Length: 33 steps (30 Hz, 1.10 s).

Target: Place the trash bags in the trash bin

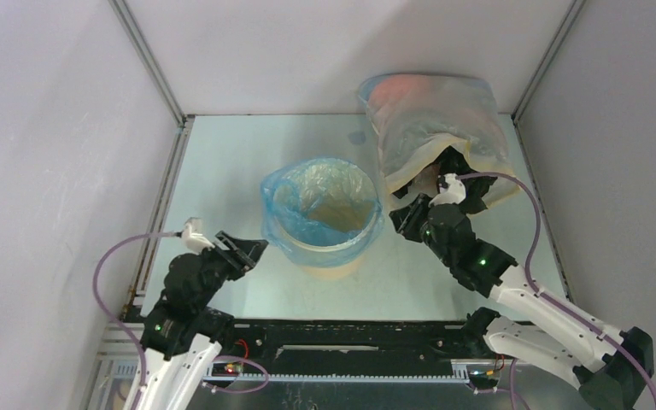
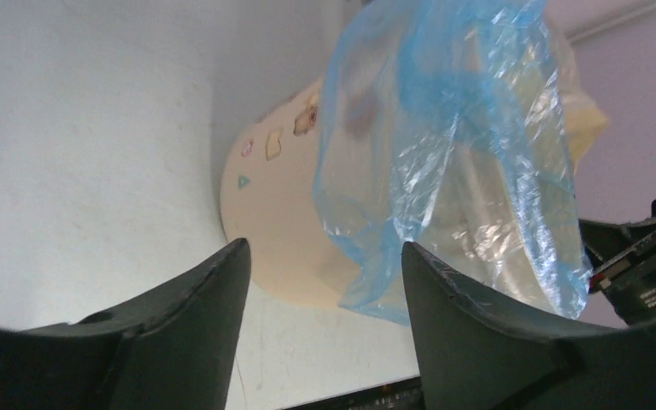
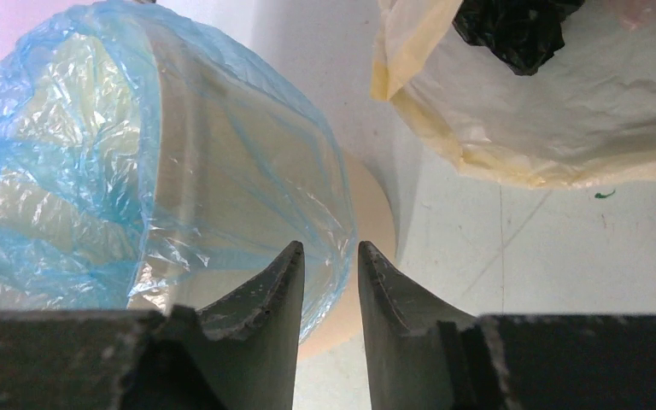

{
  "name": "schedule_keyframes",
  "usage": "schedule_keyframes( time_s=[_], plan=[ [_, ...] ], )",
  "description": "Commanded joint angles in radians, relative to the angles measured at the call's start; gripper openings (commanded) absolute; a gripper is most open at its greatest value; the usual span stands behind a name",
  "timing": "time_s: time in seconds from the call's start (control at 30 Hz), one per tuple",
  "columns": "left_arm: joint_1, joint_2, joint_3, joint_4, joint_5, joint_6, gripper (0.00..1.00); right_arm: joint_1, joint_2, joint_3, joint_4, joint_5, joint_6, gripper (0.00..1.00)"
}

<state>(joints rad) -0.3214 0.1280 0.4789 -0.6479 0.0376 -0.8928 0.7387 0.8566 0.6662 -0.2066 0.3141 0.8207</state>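
The desk (image 1: 222,162) carried a large cloudy sack (image 1: 444,120) at its far right, and in the middle stood the trash bin (image 1: 335,268), upright. The trash bag (image 1: 284,213) already lined it, its blue film folded over the rim and hanging loose down the outer wall. The likely trouble lay in that loose skirt: a tug from one side alone could drag the film back off the rim, or tip a bin that looked light. The left arm reached in low from the near left, its left tool (image 1: 254,251) spread wide and empty, just beside the film. The right arm stretched forward between bin and sack, its right tool (image 1: 400,220) narrowly parted, gripping nothing, near the bin's right wall.
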Motion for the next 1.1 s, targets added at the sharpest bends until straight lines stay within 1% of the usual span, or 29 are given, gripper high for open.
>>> schedule_keyframes(
  time_s=[0.0,0.03,0.13,0.23,0.37,0.43,0.47,0.53,0.63,0.73,0.87,0.97,1.07],
  plan=[
    [-0.002,-0.045,0.089,-0.089,-0.164,0.029,0.73,-0.058,-0.016,0.005,0.025,-0.137,-0.075,0.34],
    [-0.002,-0.030,0.106,-0.075,-0.152,0.049,0.77,-0.079,-0.014,0.005,0.028,-0.184,-0.074,0.36],
    [-0.002,0.076,0.181,-0.035,-0.108,0.121,0.81,-0.124,0.007,0.005,0.055,-0.281,-0.070,0.46],
    [-0.001,0.215,0.269,-0.012,-0.092,0.182,0.82,-0.157,0.040,-0.012,0.100,-0.369,-0.052,0.47],
    [0.015,0.339,0.318,0.068,-0.056,0.211,0.77,-0.197,0.072,-0.087,0.253,-0.486,-0.006,0.46],
    [0.028,0.376,0.317,0.109,-0.045,0.209,0.73,-0.204,0.084,-0.118,0.302,-0.507,0.008,0.45],
    [0.035,0.392,0.316,0.128,-0.013,0.207,0.72,-0.205,0.092,-0.126,0.318,-0.515,0.010,0.45],
    [0.043,0.421,0.310,0.159,0.009,0.199,0.69,-0.205,0.113,-0.132,0.332,-0.523,0.008,0.45],
    [0.045,0.446,0.270,0.240,0.050,0.177,0.68,-0.205,0.140,-0.134,0.345,-0.535,-0.001,0.46],
    [0.049,0.466,0.249,0.293,0.057,0.175,0.70,-0.205,0.165,-0.134,0.353,-0.543,-0.004,0.46],
    [0.067,0.507,0.235,0.343,0.053,0.173,0.69,-0.205,0.195,-0.135,0.372,-0.554,-0.008,0.45],
    [0.097,0.563,0.233,0.382,0.076,0.161,0.65,-0.206,0.214,-0.144,0.401,-0.564,-0.001,0.42],
    [0.130,0.618,0.218,0.440,0.106,0.144,0.57,-0.205,0.233,-0.148,0.431,-0.582,0.001,0.36]
  ],
)
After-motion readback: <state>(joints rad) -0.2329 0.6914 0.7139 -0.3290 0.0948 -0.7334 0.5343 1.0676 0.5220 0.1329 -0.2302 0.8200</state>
